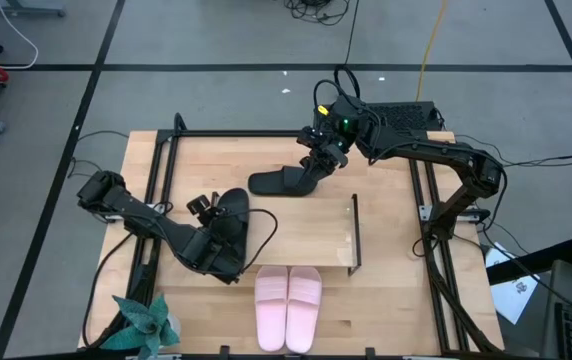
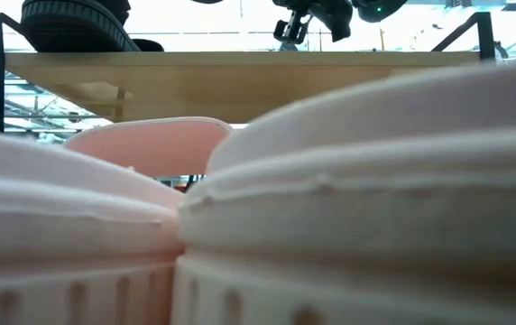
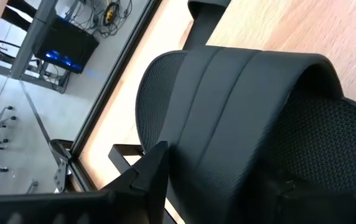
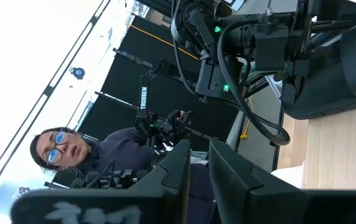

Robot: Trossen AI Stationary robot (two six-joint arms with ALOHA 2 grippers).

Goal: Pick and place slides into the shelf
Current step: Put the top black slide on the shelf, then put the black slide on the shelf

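High view: right gripper (image 1: 316,160) raised high above one matte black slide (image 1: 284,181) behind the shelf (image 1: 306,230), left gripper (image 1: 209,207) gripping the other black slide (image 1: 228,235), low view: ribbed pink slides (image 2: 357,208) in front of the wooden shelf.

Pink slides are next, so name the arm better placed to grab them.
Left, probably: the left gripper is near the pink pair; the right gripper is beyond the shelf, high above a black slide.

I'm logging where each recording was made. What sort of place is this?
Probably a robotics lab or workshop: a wooden table on a grey floor marked with black tape lines, loose cables on that floor, and equipment racks beyond the table.
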